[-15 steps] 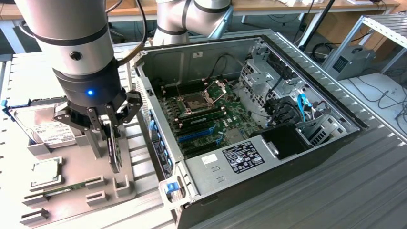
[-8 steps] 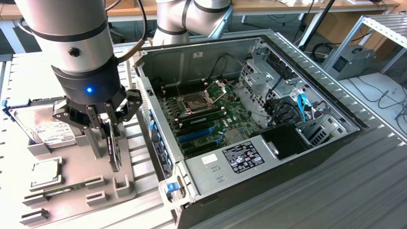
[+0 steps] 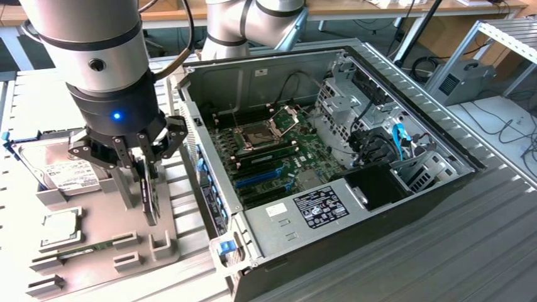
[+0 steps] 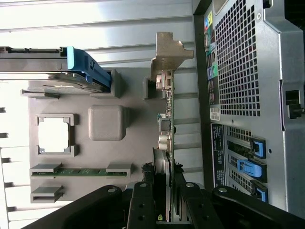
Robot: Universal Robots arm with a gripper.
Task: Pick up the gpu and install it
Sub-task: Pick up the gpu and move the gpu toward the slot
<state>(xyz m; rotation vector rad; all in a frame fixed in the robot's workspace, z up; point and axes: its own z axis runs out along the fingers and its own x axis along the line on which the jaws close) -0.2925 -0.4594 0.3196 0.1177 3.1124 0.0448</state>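
The gpu (image 3: 150, 192) (image 4: 167, 124) stands on edge, clamped at its upper edge by the gripper (image 3: 138, 157) (image 4: 167, 191). The jaws are part-way closed, a finger (image 4: 142, 200) pressing on each face of the card with nothing else between them. The card hangs straight down under the wrist, over the tray (image 3: 100, 220) (image 4: 81, 160) edge nearest the case (image 3: 243, 78) (image 4: 248, 62). In the wrist view its silver bracket (image 4: 169, 52) sits at the far end, just beside a slot block on the tray. Whether the card's lower edge has cleared the tray I cannot tell.

The grey tray lies on the bench (image 3: 436, 251) (image 4: 95, 24), at the exterior view's left of the case. On it, a hard drive (image 3: 63, 173) (image 4: 43, 59) with a blue rail fills the far end. A cpu (image 3: 60, 225) (image 4: 54, 135) lies in a square recess toward the tray's middle. A memory stick (image 3: 84, 250) (image 4: 81, 171) lies in holders at the near end.

The case lies on its side, open, with the motherboard (image 3: 277, 157) facing up. Its perforated rear panel faces the tray, just beside the card.
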